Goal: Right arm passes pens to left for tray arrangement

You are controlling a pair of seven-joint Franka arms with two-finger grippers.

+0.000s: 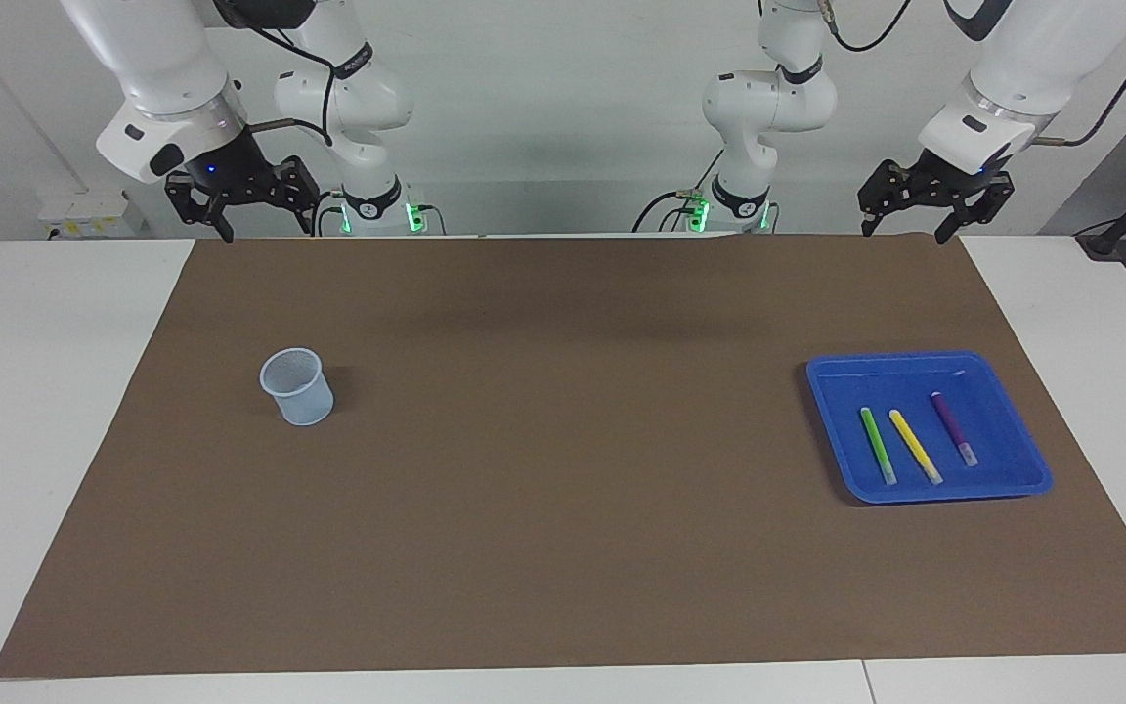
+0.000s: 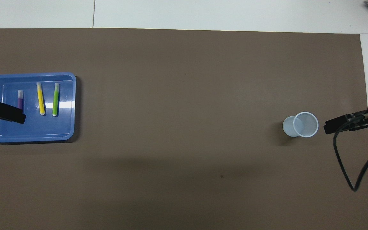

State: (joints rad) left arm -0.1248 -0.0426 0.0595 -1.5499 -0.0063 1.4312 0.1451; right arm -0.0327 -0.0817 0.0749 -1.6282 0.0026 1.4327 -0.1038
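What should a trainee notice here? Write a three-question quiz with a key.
1. True or false: all three pens lie in the blue tray.
2. Which pen lies between the other two? A green, B yellow, C purple.
3. Fill in: the mesh cup stands toward the ___ arm's end of the table.
Key: 1 true; 2 B, the yellow pen; 3 right.

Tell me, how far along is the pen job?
It looks finished. The green pen, yellow pen and purple pen lie side by side in the blue tray. The cup looks empty. The left gripper and right gripper are raised, open and holding nothing. Nothing visible remains.
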